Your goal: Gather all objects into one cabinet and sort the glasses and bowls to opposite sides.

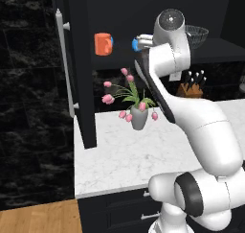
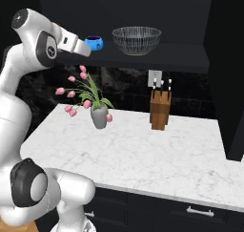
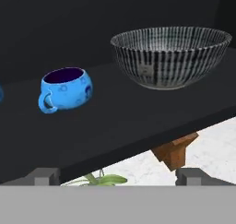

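Note:
On the dark shelf (image 3: 133, 121) of the black cabinet (image 1: 81, 83) stand an orange-red cup (image 1: 102, 43), a blue bowl (image 3: 67, 89) with a small handle, and a wide see-through ribbed bowl (image 3: 170, 57) to its right. A sliver of a second blue bowl (image 3: 1, 94) shows at the left edge of the hand view. My gripper (image 3: 119, 177) is open just in front of the shelf's edge, a little above it, with nothing between its fingertips (image 3: 46, 174). From the right, the gripper (image 2: 86, 48) hangs just short of the blue bowl (image 2: 94, 43), left of the see-through bowl (image 2: 136, 39).
The cabinet door stands open at the left, its long silver handle (image 1: 61, 59) facing out. Below the shelf, a vase of pink tulips (image 2: 99, 115) and a wooden knife block (image 2: 160, 109) stand on the white marble counter (image 2: 143, 154). Drawers with short pulls (image 2: 198, 211) sit underneath.

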